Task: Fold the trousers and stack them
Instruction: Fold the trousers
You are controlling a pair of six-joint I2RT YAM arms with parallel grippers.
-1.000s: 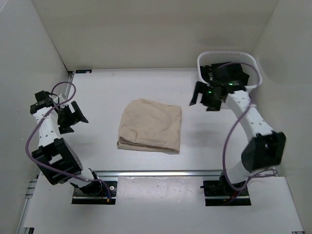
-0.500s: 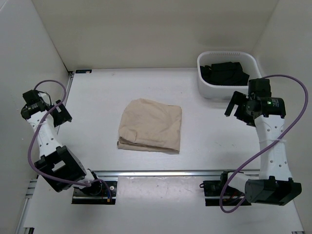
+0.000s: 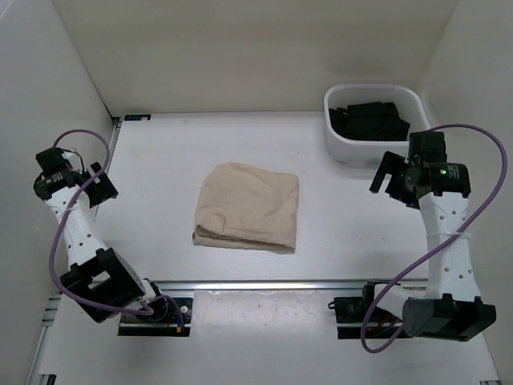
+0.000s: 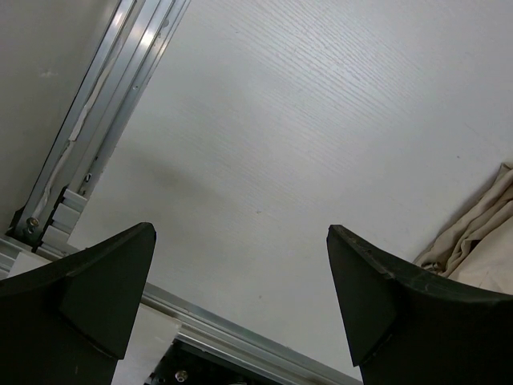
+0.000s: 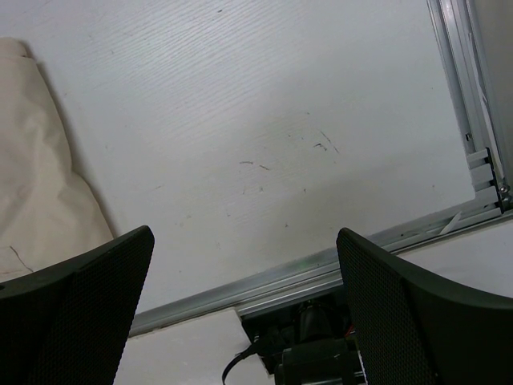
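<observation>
The beige trousers (image 3: 248, 207) lie folded into a compact rectangle in the middle of the table. An edge of them shows at the right of the left wrist view (image 4: 481, 241) and at the left of the right wrist view (image 5: 40, 200). My left gripper (image 3: 98, 188) is open and empty, raised at the far left, well away from the trousers. My right gripper (image 3: 390, 178) is open and empty, raised at the right, just in front of the basket.
A white basket (image 3: 341, 144) holding black garments (image 3: 370, 122) stands at the back right corner. An aluminium rail (image 3: 264, 285) runs along the near edge by the arm bases. White walls enclose the table on three sides.
One second ago the right arm was over the basket; it has swung back toward the near right. The left arm has drawn further left. Since half a second ago almost nothing moved.
</observation>
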